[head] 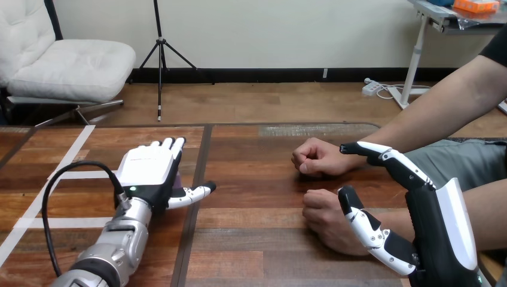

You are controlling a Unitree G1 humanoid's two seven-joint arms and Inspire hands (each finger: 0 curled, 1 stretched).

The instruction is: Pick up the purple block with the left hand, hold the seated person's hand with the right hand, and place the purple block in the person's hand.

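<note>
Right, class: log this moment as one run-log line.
left hand: open, over purple block | right hand: open, beside person's near hand, no grasp | handover: not yet done

Wooden table point(257, 179), white tape lines point(78, 222)

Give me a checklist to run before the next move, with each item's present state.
1. Location of the purple block: ok, a purple sliver shows under the left hand.
2. Grip of the left hand on the purple block: not ok, its fingers lie straight over it.
3. Hold of the right hand on the person: not ok, its fingers are partly bent, with its thumb by the person's nearer hand.
4. Open palm to receive: not ok, the person's nearer hand and farther hand are both fists.
</note>
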